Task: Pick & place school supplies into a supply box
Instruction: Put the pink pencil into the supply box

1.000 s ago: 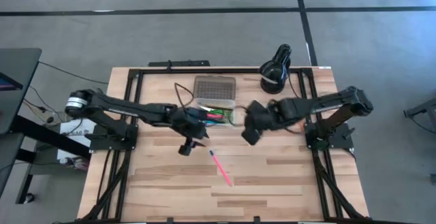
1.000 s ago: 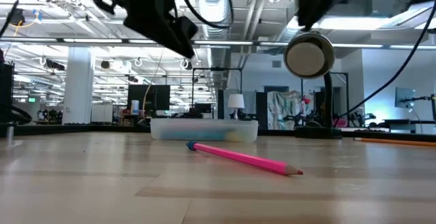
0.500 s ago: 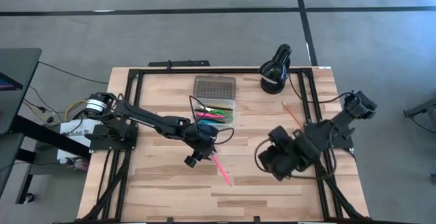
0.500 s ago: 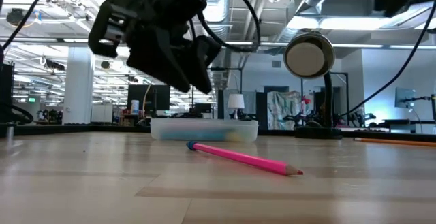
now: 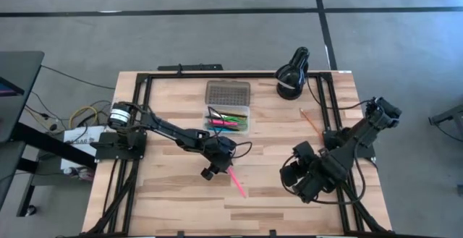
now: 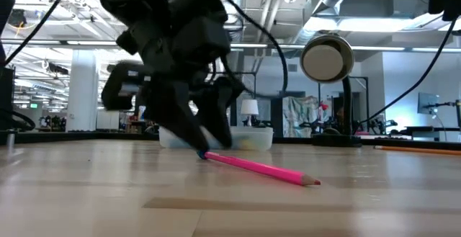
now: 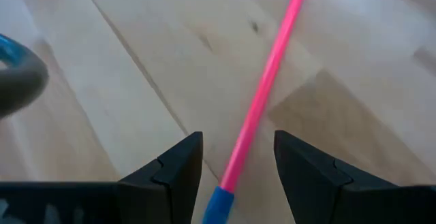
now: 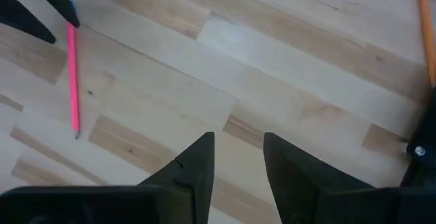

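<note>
Nearest the front edge of the tabletop (image 5: 166, 209) lies the pink pencil (image 5: 236, 180), flat on the wood with its blue cap toward the box and its sharpened tip toward the front; it is not yet lifted. The left pincer (image 7: 235, 166) is down over the capped end with its fingers spread apart, one on each side of the pencil, and nothing is clamped between them. In the low view its tips reach the wood right at the blue cap, so the grasp looks about to be made, not finished. The right pincer (image 8: 238, 159) hangs over bare wood at the right side of the tabletop, well apart from the pink pencil, fingers parted and empty; that arm seems to be waiting. Farther back on the right an orange pencil (image 5: 309, 120) lies loose on the wood, so at least two items are left to move. Behind the left pincer stands the box (image 5: 228, 119), open, with several green and pink pens already lying in it and its grey lid (image 5: 228, 92) resting just behind. At the far right corner sits the black lamp (image 5: 292, 74).
</note>
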`<state>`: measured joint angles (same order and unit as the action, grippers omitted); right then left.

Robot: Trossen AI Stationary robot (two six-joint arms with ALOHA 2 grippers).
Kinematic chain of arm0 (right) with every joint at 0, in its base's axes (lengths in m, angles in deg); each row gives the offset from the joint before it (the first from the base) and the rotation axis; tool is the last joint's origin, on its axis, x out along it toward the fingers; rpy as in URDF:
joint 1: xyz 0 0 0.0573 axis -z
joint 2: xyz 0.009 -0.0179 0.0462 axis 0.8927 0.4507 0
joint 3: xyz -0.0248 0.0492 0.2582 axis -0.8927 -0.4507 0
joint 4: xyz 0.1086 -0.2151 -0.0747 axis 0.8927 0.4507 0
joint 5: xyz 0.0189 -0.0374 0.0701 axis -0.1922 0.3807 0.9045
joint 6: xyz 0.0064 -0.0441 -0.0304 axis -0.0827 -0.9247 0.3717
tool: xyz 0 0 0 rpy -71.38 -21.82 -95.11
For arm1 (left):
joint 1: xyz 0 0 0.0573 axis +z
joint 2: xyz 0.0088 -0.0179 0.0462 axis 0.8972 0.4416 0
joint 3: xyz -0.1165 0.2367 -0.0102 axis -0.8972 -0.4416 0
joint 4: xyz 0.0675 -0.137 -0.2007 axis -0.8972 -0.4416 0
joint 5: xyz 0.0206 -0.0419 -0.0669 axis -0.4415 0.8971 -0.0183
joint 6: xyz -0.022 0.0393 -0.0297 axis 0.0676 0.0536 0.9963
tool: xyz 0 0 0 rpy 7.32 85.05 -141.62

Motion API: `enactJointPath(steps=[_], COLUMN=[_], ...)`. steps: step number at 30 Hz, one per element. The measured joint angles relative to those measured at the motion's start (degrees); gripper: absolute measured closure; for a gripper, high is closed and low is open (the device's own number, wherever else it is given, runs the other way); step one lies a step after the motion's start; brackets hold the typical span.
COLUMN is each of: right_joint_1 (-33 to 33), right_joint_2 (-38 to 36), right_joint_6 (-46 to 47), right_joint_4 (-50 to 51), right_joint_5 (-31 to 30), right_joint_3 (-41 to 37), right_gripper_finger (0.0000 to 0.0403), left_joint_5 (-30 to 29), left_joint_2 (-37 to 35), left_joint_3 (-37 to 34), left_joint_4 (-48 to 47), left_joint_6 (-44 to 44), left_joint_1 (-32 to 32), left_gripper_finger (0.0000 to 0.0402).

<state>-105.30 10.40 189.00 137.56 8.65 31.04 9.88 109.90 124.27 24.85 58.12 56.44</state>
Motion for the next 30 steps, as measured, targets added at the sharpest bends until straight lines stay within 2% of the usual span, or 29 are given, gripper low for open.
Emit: enactJointPath(steps=[9,17,23,30], right_joint_1=[0.1,0.1,0.1,0.1], right_joint_2=[0.0,0.0,0.0,0.0], right_joint_6=[0.0,0.0,-0.1,-0.2], right_joint_4=[-0.3,1.0,1.4,1.6], right_joint_5=[-0.1,-0.1,-0.2,-0.2], right_joint_3=[0.0,0.0,0.0,0.0], right_gripper_finger=[0.0285,0.0285,0.0285,0.0285], left_joint_5=[0.6,-0.9,-1.9,-3.6], left_joint_2=[3.6,3.7,3.7,3.5], left_joint_3=[3.6,5.1,5.1,5.2], left_joint_4=[-5.5,-12.4,-15.7,-18.4], left_joint_6=[0.7,1.8,7.1,12.6], left_joint_1=[0.1,0.2,0.0,-1.2], left_gripper_finger=[0.0235,0.0306,0.0357,0.0385])
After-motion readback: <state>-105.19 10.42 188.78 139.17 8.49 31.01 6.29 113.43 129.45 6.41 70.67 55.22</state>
